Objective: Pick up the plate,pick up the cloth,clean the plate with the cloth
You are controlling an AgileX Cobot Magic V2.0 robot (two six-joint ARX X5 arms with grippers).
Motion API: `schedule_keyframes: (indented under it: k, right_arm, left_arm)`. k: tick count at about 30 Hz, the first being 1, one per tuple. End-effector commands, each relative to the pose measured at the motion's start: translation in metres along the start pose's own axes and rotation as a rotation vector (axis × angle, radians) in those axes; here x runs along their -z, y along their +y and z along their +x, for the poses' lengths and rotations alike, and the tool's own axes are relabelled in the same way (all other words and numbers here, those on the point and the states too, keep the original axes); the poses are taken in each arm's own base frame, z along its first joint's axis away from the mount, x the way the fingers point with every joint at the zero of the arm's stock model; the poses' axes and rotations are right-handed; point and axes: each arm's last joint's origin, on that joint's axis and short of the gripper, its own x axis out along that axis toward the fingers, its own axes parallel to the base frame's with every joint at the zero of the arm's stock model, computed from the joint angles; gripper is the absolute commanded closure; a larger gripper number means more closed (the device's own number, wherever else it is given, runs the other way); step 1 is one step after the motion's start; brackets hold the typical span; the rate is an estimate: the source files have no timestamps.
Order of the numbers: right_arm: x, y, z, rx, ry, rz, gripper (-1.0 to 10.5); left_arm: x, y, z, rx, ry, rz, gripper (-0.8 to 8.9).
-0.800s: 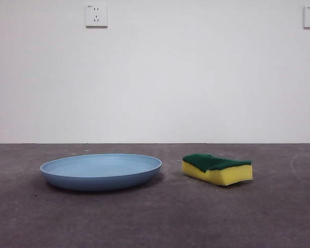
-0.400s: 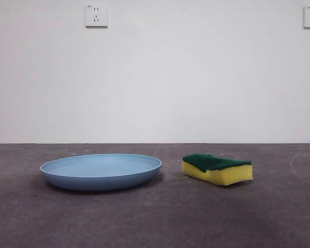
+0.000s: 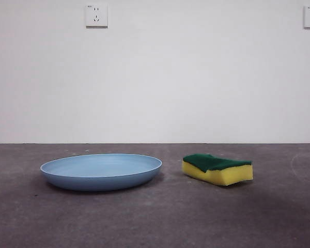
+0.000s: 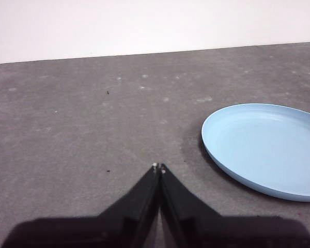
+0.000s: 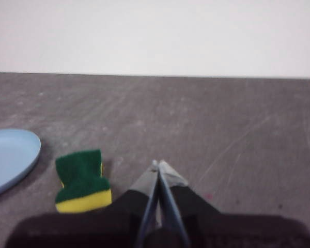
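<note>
**Nothing picked up yet: left arm waiting, right arm coming down**

My left gripper (image 4: pixel 158 166) has its jaws pressed together on nothing, tips above bare tabletop with the light blue plate (image 4: pixel 266 147) near, off to one side. My right gripper (image 5: pixel 158 164) is likewise closed and empty, the sponge (image 5: pixel 83 181) just beside it but not touched. From the front, neither arm shows; the plate (image 3: pixel 101 171) lies flat on the grey table (image 3: pixel 155 222) and the yellow-and-green sponge (image 3: pixel 217 169) sits close beside it, apart. I judge all three steps remain: lift plate, take sponge, wipe.
</note>
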Motion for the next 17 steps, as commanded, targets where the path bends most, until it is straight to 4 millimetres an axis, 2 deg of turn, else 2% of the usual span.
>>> schedule_keyframes:
  k: [1, 11, 17]
  right_arm:
    - [0.01, 0.0, 0.001, -0.002, -0.011, 0.054, 9.5]
    - [0.031, 0.0, 0.004, 0.005, 0.077, 0.127, 9.5]
    - [0.031, 0.0, 0.004, 0.006, 0.08, 0.207, 9.5]
  left_arm:
    - [0.004, 0.0, 0.001, -0.002, 0.009, -0.007, 8.17]
    - [0.004, 0.0, 0.001, -0.003, 0.009, -0.007, 8.17]
    - [0.004, 0.0, 0.001, -0.003, 0.009, -0.006, 8.17]
